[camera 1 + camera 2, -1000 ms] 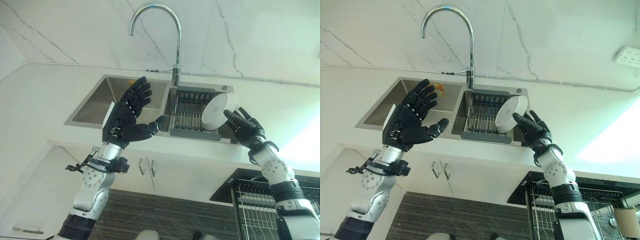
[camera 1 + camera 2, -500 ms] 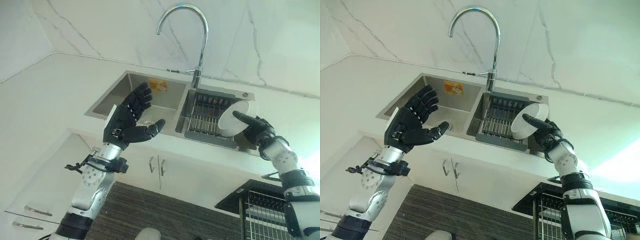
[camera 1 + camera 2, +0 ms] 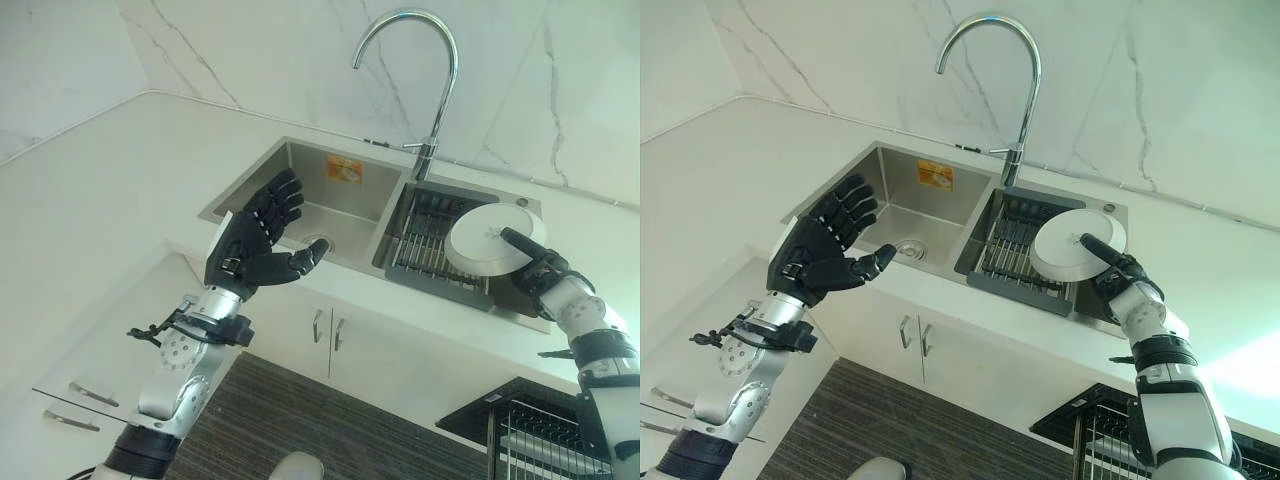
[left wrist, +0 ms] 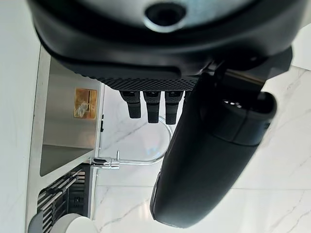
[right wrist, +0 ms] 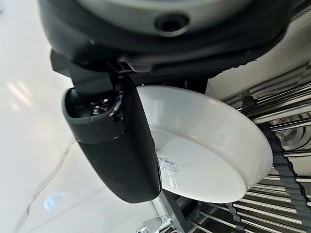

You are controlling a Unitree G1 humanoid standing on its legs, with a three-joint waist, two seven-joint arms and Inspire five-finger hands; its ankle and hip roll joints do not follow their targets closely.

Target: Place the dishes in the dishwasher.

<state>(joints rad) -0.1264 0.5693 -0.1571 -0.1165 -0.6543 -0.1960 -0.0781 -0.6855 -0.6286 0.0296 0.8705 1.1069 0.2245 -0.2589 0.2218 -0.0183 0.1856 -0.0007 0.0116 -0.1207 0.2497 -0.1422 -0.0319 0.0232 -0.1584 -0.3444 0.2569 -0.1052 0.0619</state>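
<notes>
Plate (image 3: 489, 240) sits pinched in your right hand (image 3: 541, 273), thumb across its underside, above the drying rack (image 3: 432, 240) in the sink's (image 3: 300, 180) right basin. Your left hand (image 3: 250, 245) hovers spread wide, empty, over the sink's front edge.

white dish (image 3: 487, 245) | round, shallow, underside facing up | tilted, pinched in right hand (image 3: 541, 272) | raised above dark drying rack (image 3: 432, 240) in the sink's right basin
</notes>
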